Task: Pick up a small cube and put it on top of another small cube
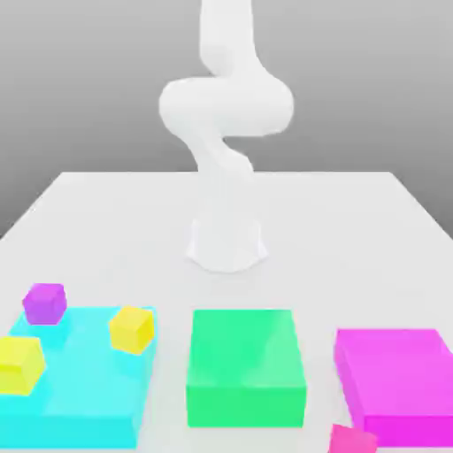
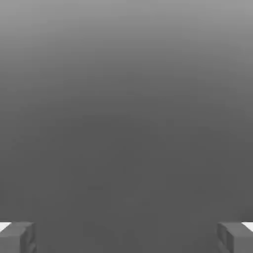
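Nearest the camera, at the bottom right edge of the exterior view, sits the small hot-pink cube (image 1: 351,439), just in front of the large flat magenta block (image 1: 398,382). Along that same front row, a large green block (image 1: 246,364) holds the lower centre and a wide cyan slab (image 1: 84,389) the lower left, carrying a bright lemon-yellow small cube (image 1: 19,364), the small golden-yellow cube (image 1: 132,329) further in, and a small purple cube (image 1: 44,303) at its far corner. Farther back on the pale grey table (image 1: 106,230), the white robot arm (image 1: 226,133) rises at centre, and in the hand view the gripper (image 2: 126,237) shows its grey fingers (image 2: 17,237) spread wide apart with nothing between them.
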You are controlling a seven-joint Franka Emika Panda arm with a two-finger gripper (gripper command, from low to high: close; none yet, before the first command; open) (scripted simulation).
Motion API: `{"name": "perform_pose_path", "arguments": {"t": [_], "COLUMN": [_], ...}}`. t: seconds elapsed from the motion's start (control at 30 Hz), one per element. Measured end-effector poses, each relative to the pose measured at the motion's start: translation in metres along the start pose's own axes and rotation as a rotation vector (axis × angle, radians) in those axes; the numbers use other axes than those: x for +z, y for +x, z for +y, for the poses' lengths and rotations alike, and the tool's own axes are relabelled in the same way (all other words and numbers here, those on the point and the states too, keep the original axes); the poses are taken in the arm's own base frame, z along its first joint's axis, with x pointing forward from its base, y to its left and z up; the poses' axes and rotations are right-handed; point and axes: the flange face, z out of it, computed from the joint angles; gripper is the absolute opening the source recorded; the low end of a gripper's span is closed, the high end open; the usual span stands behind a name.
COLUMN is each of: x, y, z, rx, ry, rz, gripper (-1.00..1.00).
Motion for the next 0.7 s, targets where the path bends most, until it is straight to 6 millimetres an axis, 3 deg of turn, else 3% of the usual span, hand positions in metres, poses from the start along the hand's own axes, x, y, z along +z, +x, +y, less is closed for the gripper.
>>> {"name": "perform_pose_path", "arguments": {"t": [0.3,0.5,0.7], "x": [0.159,0.257,0.342], "y": [-0.04,-0.082,-0.139], "z": [-0.021,-0.014,0.005], "rx": [0.054,0.091,0.132], "ry": [-0.235,-0.357,-0.453], "rz": [-0.079,-0.15,-0.241], "gripper": [0.0,0.0,0.0]}}
